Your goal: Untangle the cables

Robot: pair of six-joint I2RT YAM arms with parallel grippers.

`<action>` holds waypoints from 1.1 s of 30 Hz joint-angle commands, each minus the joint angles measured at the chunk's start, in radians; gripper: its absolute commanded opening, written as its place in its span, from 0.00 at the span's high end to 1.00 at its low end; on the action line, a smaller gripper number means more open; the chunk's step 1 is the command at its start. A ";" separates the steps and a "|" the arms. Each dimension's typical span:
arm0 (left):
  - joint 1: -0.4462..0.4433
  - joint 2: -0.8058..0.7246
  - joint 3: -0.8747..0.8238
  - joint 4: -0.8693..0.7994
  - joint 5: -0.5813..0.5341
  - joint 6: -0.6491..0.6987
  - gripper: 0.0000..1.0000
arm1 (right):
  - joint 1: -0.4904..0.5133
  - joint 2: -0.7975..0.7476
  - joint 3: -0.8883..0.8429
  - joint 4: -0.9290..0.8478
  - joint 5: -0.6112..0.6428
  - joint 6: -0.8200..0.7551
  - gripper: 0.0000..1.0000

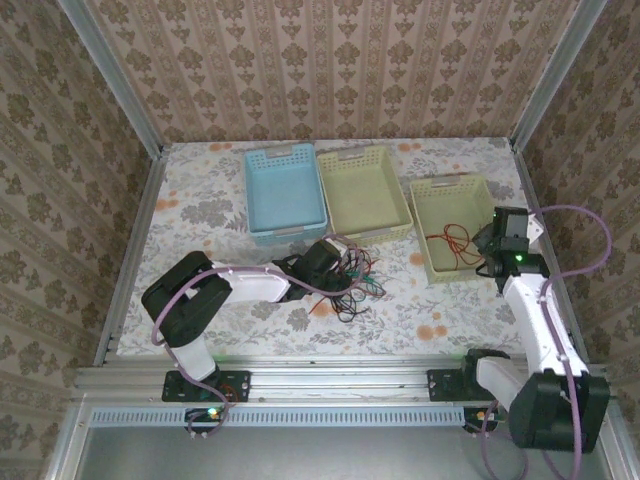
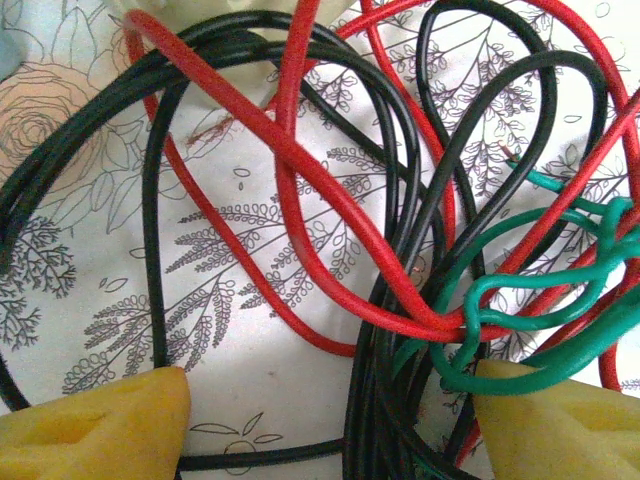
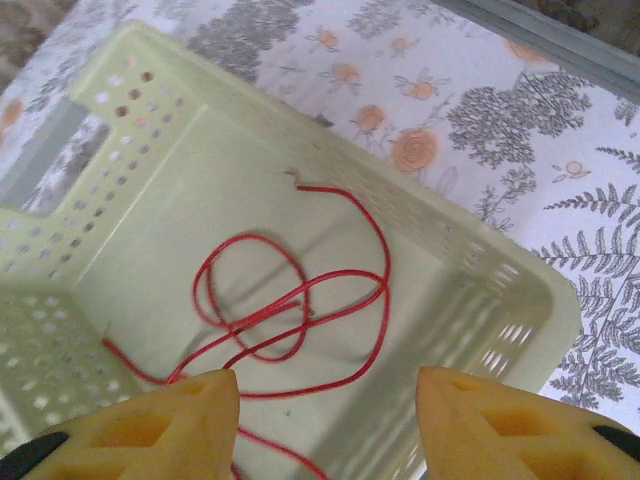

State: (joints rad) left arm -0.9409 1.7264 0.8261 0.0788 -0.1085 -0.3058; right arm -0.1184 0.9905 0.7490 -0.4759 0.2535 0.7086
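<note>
Hovering over basket (image 3: 545, 300) rim, right hand (image 3: 325, 385), apparently empty.

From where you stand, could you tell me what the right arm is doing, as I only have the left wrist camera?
Observer: The right gripper hangs open over the near edge of the rightmost basket, holding nothing.
Operator: Is anything in that basket?
Observer: Yes, some red cables lie loose on its floor, apart from the tangle.
Operator: Where does my tangle sit relative to the baskets?
Observer: It lies on the table just in front of the middle basket, with a blue basket to that one's left.
</note>
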 commanded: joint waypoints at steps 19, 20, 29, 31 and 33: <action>-0.001 -0.008 0.025 -0.076 0.049 0.028 0.22 | 0.648 0.304 0.134 0.035 -0.557 -0.458 0.53; -0.001 -0.010 0.025 -0.076 0.049 0.028 0.22 | 0.648 0.315 0.134 0.016 -0.574 -0.462 0.53; 0.012 -0.010 0.020 -0.065 0.072 0.022 0.21 | 0.648 0.389 0.069 -0.049 -0.651 -0.477 0.50; 0.020 -0.014 0.010 -0.048 0.090 0.012 0.21 | 0.650 0.393 0.058 -0.040 -0.639 -0.473 0.50; 0.023 -0.016 0.006 -0.043 0.099 0.011 0.21 | 0.651 0.393 0.056 -0.030 -0.591 -0.471 0.50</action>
State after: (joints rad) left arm -0.9279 1.7264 0.8425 0.0521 -0.0479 -0.2935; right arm 0.5247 1.3800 0.8146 -0.4793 -0.3378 0.2562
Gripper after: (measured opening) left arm 0.790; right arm 0.501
